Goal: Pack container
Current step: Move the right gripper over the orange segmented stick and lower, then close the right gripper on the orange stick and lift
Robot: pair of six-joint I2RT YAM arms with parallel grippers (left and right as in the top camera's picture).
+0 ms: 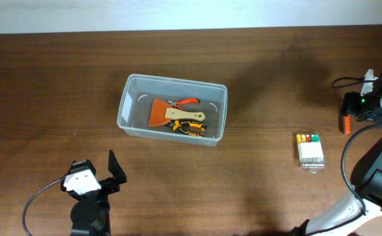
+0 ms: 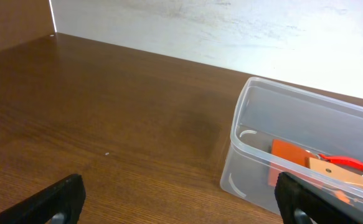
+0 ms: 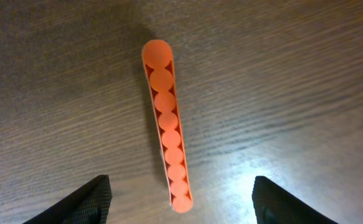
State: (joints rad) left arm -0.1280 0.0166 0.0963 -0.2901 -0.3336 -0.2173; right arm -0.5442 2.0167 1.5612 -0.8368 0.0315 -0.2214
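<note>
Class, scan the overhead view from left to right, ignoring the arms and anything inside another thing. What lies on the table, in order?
container → small white box with coloured pieces → orange strip

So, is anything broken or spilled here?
Nothing looks broken or spilled. The tools lie inside the container. Only the small white box and an orange strip sit loose on the table, far to its right, not packed.

On the counter (image 1: pixel 46 85), the container (image 2: pixel 240 163) sat ahead and right of the left gripper (image 2: pixel 181 208), tools (image 1: pixel 177 117) inside it; a strip (image 3: pixel 165 124) lay just ahead of the right gripper (image 3: pixel 182 205).
</note>
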